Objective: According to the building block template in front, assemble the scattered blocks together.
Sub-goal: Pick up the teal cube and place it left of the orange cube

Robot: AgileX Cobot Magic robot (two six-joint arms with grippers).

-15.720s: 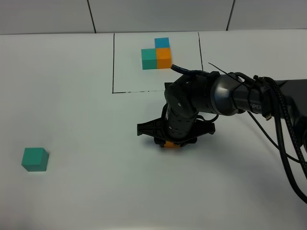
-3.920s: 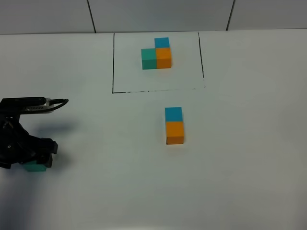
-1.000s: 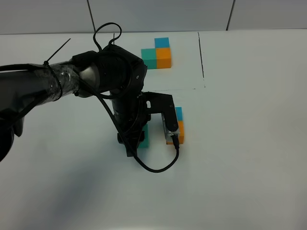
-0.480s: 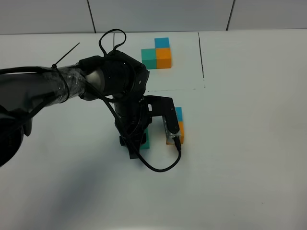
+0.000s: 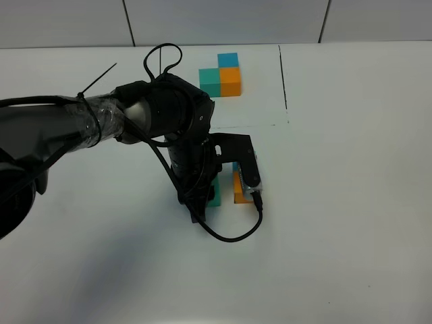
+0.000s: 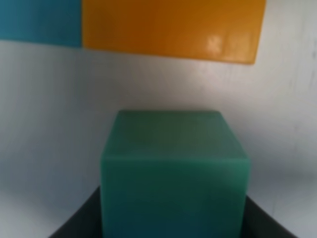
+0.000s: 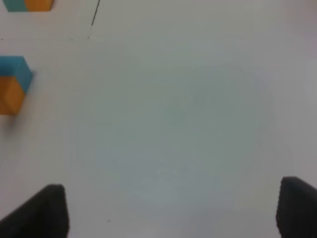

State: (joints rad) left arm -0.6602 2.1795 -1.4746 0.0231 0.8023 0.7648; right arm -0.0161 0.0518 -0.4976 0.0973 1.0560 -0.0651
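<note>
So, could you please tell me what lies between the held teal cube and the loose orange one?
Only a bare strip of white table, seen in the left wrist view between the teal cube and the orange cube.

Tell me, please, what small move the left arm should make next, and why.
Probably nudge the matte teal-green cube, held in the shut left gripper, toward the matte orange cube: bare white table separates them, while the black-framed template shows teal touching orange.

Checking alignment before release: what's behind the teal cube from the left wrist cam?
A strip of bare table, then the orange cube with the blue cube touching beside it. The teal cube hides its own far face and base, so table contact can't be told.
</note>
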